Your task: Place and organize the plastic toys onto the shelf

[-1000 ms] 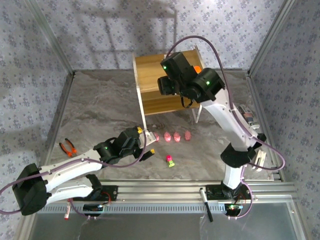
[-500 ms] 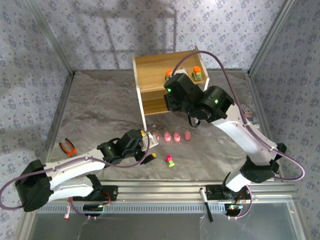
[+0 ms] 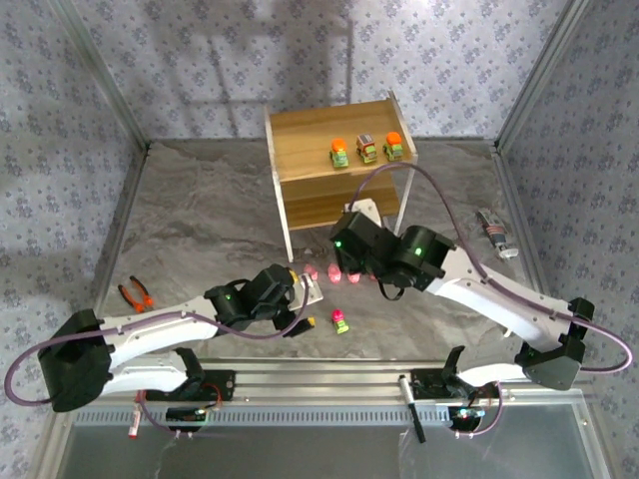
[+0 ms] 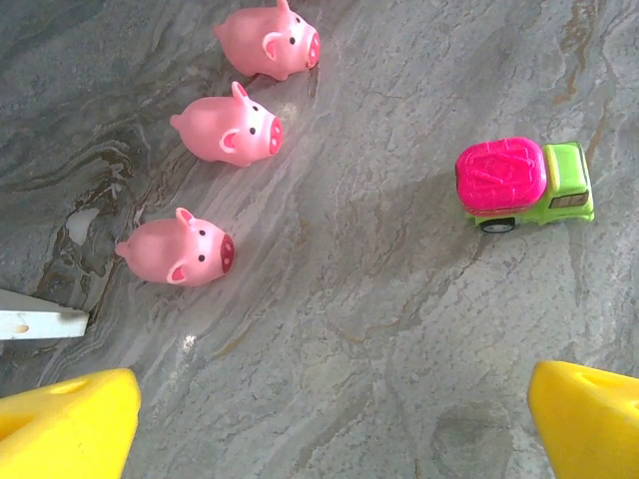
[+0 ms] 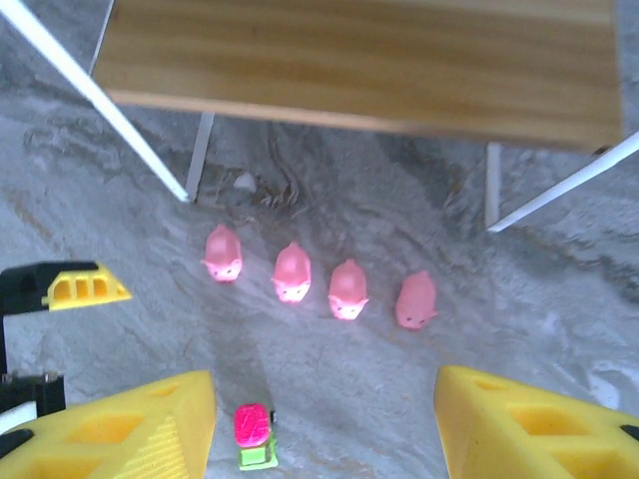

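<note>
Three little cars (image 3: 366, 150) stand in a row on the top tier of the wooden shelf (image 3: 310, 135). A fourth car (image 4: 524, 185) with a pink top sits on the table, also seen as the car (image 5: 255, 435). Four pink pigs (image 5: 319, 277) line up in front of the shelf (image 5: 359, 60); three pigs (image 4: 228, 130) lie ahead of my left gripper (image 4: 329, 429). That gripper is open and empty, left of the car. My right gripper (image 5: 324, 429) hovers open and empty above the pigs, with the car near its left finger (image 5: 130, 429).
Orange-handled pliers (image 3: 135, 293) lie at the left of the table. A grey tool (image 3: 496, 233) rests at the right edge. A white shelf leg (image 4: 30, 321) juts in beside the nearest pig. Patterned walls close in the table.
My right arm has drawn back from the shelf top and come down over the pigs, uncovering the three cars. My left gripper has edged right toward the pink-topped car.
</note>
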Robot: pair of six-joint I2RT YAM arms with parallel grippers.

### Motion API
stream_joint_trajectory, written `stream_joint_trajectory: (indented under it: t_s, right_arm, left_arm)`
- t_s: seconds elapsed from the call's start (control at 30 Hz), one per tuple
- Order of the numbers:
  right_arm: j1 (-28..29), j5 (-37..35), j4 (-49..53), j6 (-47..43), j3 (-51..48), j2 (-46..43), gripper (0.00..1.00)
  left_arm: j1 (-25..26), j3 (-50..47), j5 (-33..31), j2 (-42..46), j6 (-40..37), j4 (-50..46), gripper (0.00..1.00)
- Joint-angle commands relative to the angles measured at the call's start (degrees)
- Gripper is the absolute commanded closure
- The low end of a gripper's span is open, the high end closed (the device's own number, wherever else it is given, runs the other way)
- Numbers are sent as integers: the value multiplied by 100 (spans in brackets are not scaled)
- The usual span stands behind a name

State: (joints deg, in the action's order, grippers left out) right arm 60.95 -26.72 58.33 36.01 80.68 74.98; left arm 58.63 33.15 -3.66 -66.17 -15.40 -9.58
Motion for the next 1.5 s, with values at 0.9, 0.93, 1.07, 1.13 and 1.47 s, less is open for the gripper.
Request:
stream_joint_trajectory:
  t_s: [0.9, 0.93, 1.07, 1.13, 1.47]
  right_arm:
    - [1099, 633, -2068, 1234, -2534, -42, 36]
    - [1123, 642, -2091, 1265, -2551, -12, 36]
    - [1224, 673, -2201, 1417, -2651, 130, 35]
    - [1260, 700, -2259, 1485, -2706, 168, 35]
    - [1349, 855, -2576, 1778, -3006, 369, 35]
  left_arm:
    - [-1003, 359, 502, -237, 588, -241, 0]
    - [-1003, 359, 503, -239, 591, -246, 0]
    - [-1024, 377, 507, -257, 617, -268, 0]
    - [-1029, 383, 523, -265, 626, -272, 0]
    - [-1144, 412, 595, -290, 695, -298, 0]
